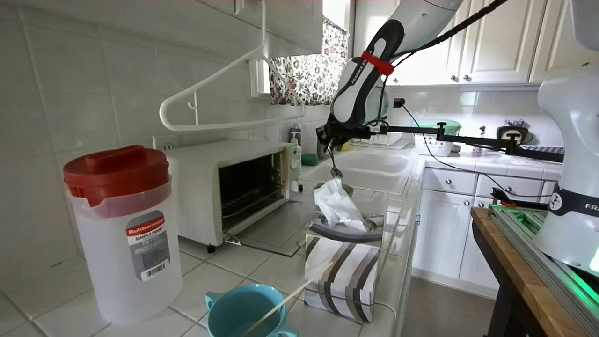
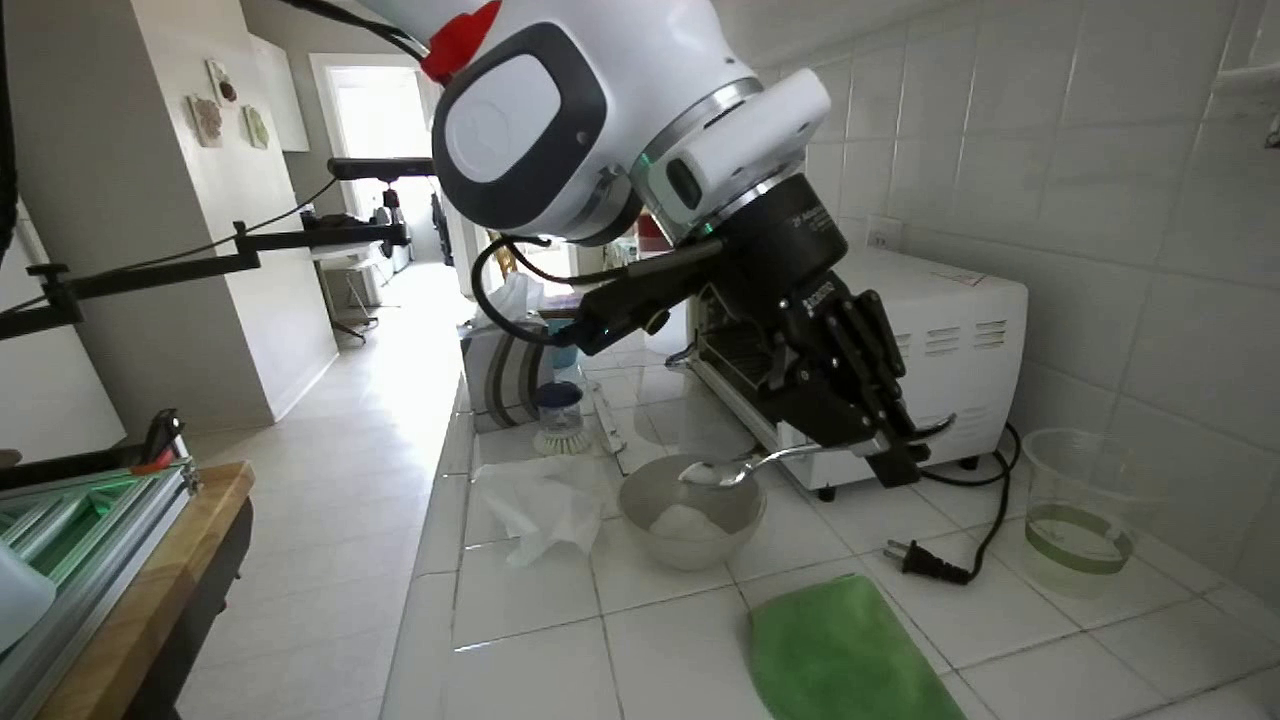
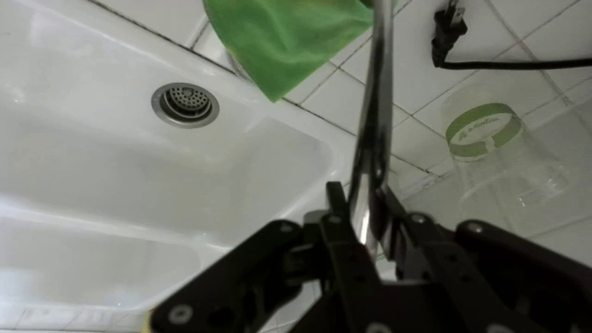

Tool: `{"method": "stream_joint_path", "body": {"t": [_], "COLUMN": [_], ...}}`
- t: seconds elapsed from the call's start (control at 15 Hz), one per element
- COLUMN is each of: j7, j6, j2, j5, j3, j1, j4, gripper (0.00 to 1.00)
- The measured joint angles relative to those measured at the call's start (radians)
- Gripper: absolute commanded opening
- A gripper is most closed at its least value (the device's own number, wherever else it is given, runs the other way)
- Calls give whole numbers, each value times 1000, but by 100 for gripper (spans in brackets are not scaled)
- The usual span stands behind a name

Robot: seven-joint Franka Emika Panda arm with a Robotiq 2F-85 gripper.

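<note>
My gripper is shut on the handle of a metal spoon. In the wrist view the shiny spoon handle runs up between the gripper's black fingers. The spoon's head hangs over a bowl with something white in it; in an exterior view the head shows above that bowl, which is partly hidden behind a tissue. A thin sheet of white paper lies beside the bowl. On the counter near it is a green cloth.
A toaster oven has its glass door lowered. A clear plastic cup and a power plug lie near the wall. There are also a striped tissue box, a red-lidded pitcher, a teal cup, a brush and a sink.
</note>
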State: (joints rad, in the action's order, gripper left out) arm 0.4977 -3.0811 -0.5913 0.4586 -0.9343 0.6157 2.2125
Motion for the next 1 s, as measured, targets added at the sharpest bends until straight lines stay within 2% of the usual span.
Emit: {"method": "stream_joint_path", "body": {"t": [0.53, 1.0], "j7": [35, 35], "j6": [-11, -124], "j2": [-2, -62], "j5": [0, 0], "j3": [12, 17], "j1": [16, 45], "j4": [0, 13], "gripper": [5, 5]}}
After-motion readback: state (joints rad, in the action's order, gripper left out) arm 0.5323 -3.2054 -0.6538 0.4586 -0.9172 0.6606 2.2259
